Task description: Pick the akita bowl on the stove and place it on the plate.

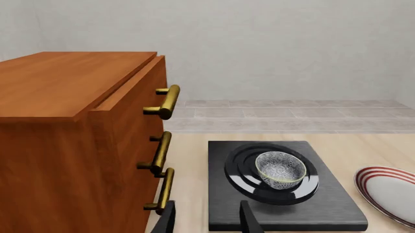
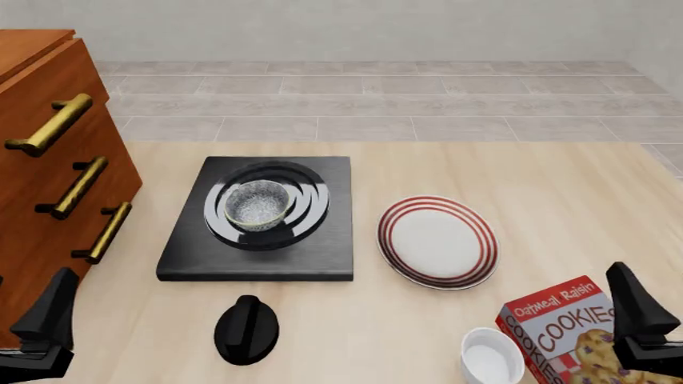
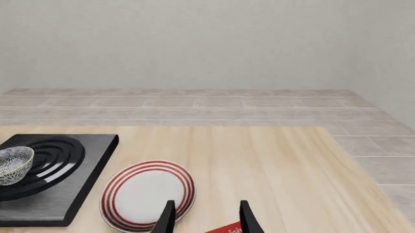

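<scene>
The akita bowl sits upright on the round burner of the stove, a little to the burner's 9 o'clock side. The plate lies at the stove's 3 o'clock, just beside it. The left gripper hovers well apart from the bowl, at its 7 o'clock in the front view, fingers spread and empty. The right gripper hangs at the bowl's 4 o'clock, past the plate, likewise spread and empty, above a cookie box.

The light wooden table carries a cabinet at far left, the stove left of centre, the plate centre-right, a black knob, a white cup and a cookie box along the bottom.
</scene>
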Controlling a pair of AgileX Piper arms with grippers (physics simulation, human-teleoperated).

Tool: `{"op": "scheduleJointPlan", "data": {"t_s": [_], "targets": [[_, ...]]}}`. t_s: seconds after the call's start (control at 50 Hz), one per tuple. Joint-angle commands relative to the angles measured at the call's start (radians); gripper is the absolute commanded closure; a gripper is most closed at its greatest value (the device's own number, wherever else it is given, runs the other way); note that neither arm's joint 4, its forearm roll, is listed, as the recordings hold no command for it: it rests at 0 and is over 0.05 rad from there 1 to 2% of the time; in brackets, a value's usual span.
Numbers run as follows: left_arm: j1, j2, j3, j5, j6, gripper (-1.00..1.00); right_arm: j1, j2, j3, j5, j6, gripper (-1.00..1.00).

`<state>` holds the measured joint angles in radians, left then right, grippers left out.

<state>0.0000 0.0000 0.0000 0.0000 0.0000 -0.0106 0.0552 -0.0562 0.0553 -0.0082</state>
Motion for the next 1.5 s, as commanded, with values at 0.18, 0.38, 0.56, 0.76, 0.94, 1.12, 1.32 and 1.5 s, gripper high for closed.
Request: {"op": "scheduleJointPlan", "data": {"t_s": [0.18,0.38,0.56,0.76,0.94,1.12,1.32,1.5], "targets": [[0.0,0.0,0.0,0.0,0.0,-1.0,0.037,-0.05,0.023,-0.043,-0.003,-1.0],[0.0,0.0,0.0,0.0,0.0,-1.0,0.055,-0.052,-0.115,0.083,0.018,-1.0],[0.0,0.0,0.0,0.0,0.0,-1.0,0.109,0.134,-0.173,-0.023,0.008,-1.0],[0.0,0.0,0.0,0.0,0.0,-1.0,0.185,0.376,-0.256,-0.15,0.027,-1.0],[0.0,0.0,0.0,0.0,0.0,-1.0,0.276,0.655,-0.346,-0.24,0.027,-1.0],[0.0,0.0,0.0,0.0,0.0,-1.0,0.337,0.819,-0.403,-0.271,-0.001,-1.0],[0.0,0.0,0.0,0.0,0.0,-1.0,0.401,0.963,-0.492,-0.291,0.058,-1.0],[0.0,0.0,0.0,0.0,0.0,-1.0,0.429,1.141,-0.589,-0.315,0.058,-1.0]]}}
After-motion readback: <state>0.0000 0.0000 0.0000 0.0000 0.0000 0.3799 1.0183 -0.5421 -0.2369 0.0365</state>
